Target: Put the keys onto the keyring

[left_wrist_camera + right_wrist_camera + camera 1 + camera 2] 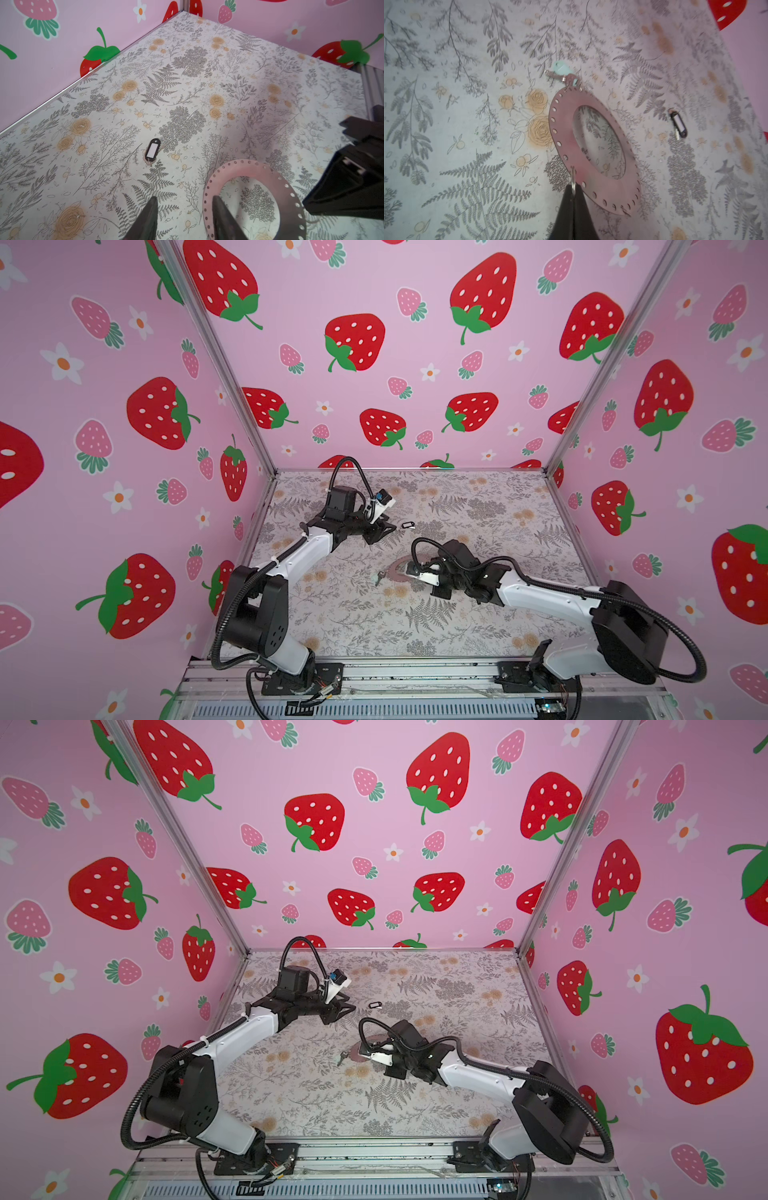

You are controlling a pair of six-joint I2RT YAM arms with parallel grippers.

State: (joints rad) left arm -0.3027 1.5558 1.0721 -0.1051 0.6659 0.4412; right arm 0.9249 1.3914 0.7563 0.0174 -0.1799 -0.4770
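Note:
The keyring (pixel 565 128), a flat perforated metal ring, lies mid-table (pixel 395 570). My right gripper (pixel 573 188) is shut on a small wire loop (pixel 572 176) at the keyring's rim. A metal key with a pale tag (pixel 560 69) lies against the opposite rim and shows in both top views (pixel 379 577) (pixel 343 1057). A black-rimmed, white-centred oval tag (pixel 152 150) lies alone on the table, beyond the keyring (pixel 245 168). My left gripper (pixel 185 200) hovers open and empty between tag and keyring, short of the tag (pixel 407 525).
Pink strawberry-print walls close the table (pixel 478 614) at the back and on both sides. A metal rail (pixel 415 672) with both arm bases runs along the front edge. The right wrist's black body (pixel 353 182) sits beside the keyring.

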